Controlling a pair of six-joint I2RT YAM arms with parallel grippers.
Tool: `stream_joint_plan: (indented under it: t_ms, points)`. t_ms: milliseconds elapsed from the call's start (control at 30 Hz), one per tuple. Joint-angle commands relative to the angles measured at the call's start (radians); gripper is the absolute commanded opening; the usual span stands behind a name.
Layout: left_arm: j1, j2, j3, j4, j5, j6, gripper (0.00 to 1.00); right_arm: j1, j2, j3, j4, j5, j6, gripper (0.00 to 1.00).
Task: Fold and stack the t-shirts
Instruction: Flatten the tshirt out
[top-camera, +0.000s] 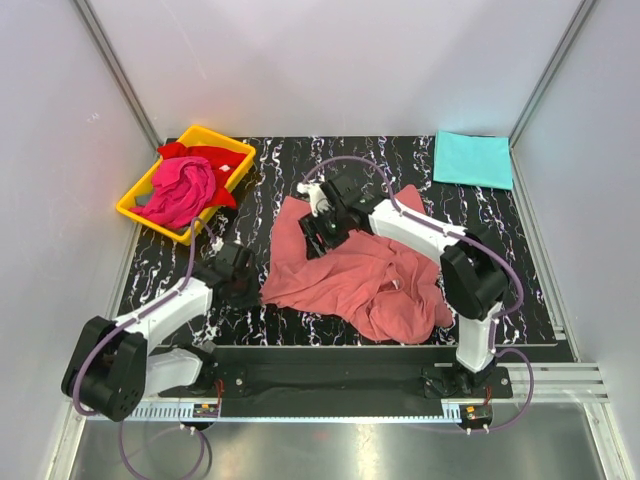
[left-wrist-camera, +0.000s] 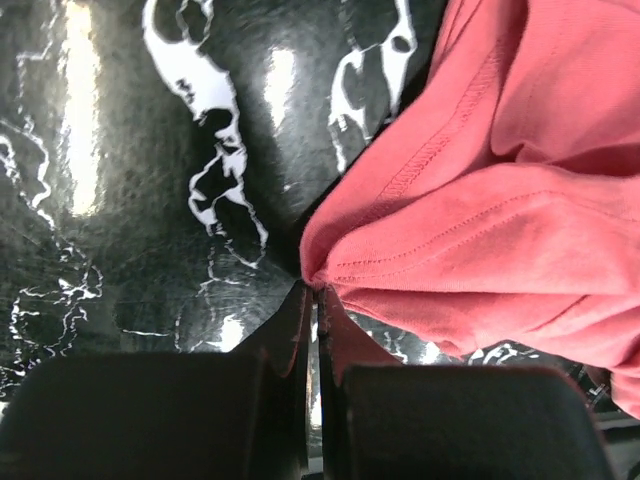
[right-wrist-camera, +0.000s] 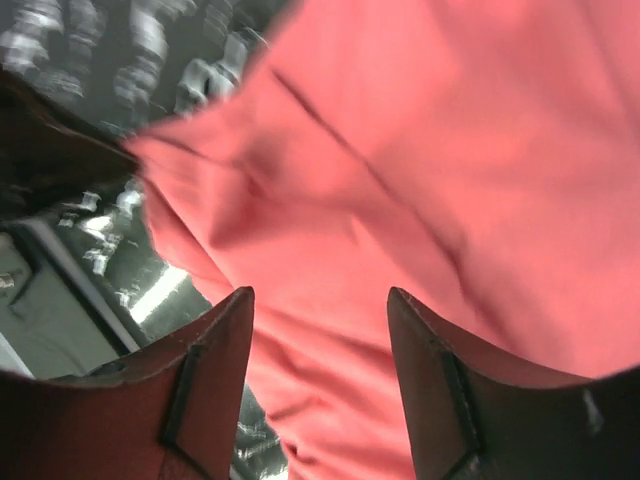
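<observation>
The salmon-pink t-shirt (top-camera: 350, 280) lies crumpled and spread in the middle of the black marbled table. My left gripper (top-camera: 256, 288) is shut on the shirt's left corner; the left wrist view shows the jaws (left-wrist-camera: 313, 290) pinching a point of the pink cloth (left-wrist-camera: 500, 200) low over the table. My right gripper (top-camera: 316, 234) is open just above the shirt's far left part, with pink cloth (right-wrist-camera: 400, 150) between and below its fingers (right-wrist-camera: 320, 300). The turquoise t-shirt (top-camera: 472, 158) lies folded flat at the back right. The magenta t-shirt (top-camera: 180, 190) and the red t-shirt (top-camera: 215, 158) are bunched in the tray.
The yellow plastic tray (top-camera: 130, 208) stands at the back left corner of the table. White walls with metal rails close the table in on the left, right and back. Both arm bases stand on the rail at the near edge.
</observation>
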Motion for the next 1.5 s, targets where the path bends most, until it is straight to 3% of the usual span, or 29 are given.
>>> stream_joint_plan:
  t_ms: [0,267,733,933,1033,1133,1167,1267,1400,1467]
  points:
    - [0.004,-0.053,-0.043,0.022,-0.045,-0.019,0.0,-0.002,0.075,0.114,0.041,-0.183,-0.13,0.62]
    - [0.005,-0.053,-0.084,0.064,-0.042,-0.042,0.0,0.003,0.197,0.199,0.001,-0.376,-0.299,0.6]
    - [0.005,-0.082,-0.102,0.071,-0.053,-0.04,0.0,0.007,0.27,0.184,0.097,-0.194,-0.275,0.43]
    - [0.005,-0.099,-0.104,0.062,-0.062,-0.04,0.0,0.007,0.286,0.196,-0.033,-0.249,-0.325,0.53]
    - [0.005,-0.099,-0.098,0.064,-0.063,-0.042,0.0,0.007,0.275,0.17,-0.048,-0.258,-0.327,0.53]
    - [0.005,-0.093,-0.087,0.065,-0.063,-0.045,0.0,0.007,0.247,0.142,-0.01,-0.237,-0.305,0.39]
    - [0.005,-0.091,-0.081,0.065,-0.063,-0.043,0.0,0.007,0.237,0.133,0.01,-0.225,-0.296,0.23]
    - [0.005,-0.088,-0.018,0.054,-0.074,-0.034,0.0,0.001,0.192,0.125,0.053,-0.102,-0.249,0.0]
    - [0.005,-0.123,0.135,-0.033,-0.096,-0.034,0.0,-0.029,0.026,0.065,0.07,0.253,-0.048,0.0]
    - [0.005,-0.126,0.145,-0.039,-0.091,-0.046,0.0,-0.042,-0.082,-0.012,0.096,0.324,0.122,0.0]
